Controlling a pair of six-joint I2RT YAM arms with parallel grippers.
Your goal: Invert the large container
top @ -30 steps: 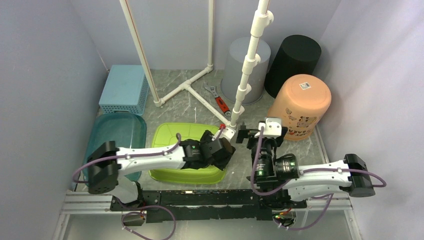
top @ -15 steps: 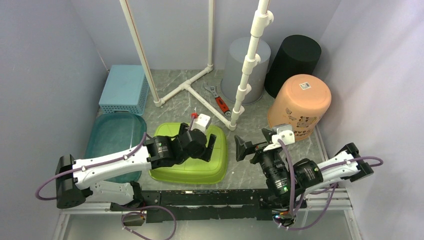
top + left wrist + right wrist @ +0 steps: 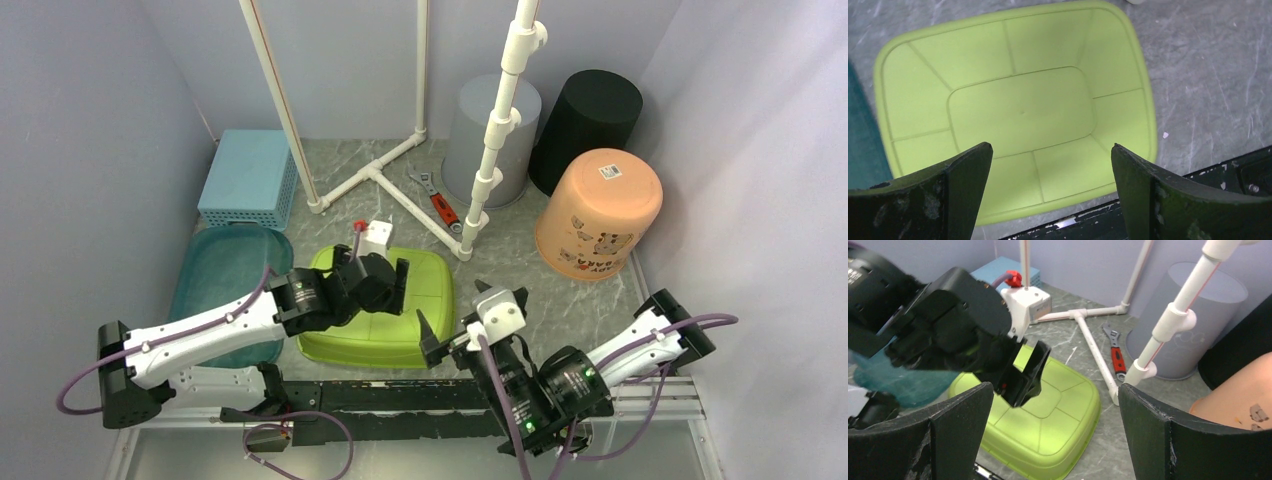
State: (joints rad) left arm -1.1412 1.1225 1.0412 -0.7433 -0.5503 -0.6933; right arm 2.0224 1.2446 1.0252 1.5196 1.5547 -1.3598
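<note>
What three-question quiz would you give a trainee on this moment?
1. True or false: the lime-green tub lies base up on the table.
2. The left gripper is: A shut on the tub; B open above the tub; C shut and empty.
3. What colour is the handle of the adjustable wrench?
Key: 1 true; 2 B; 3 red.
</note>
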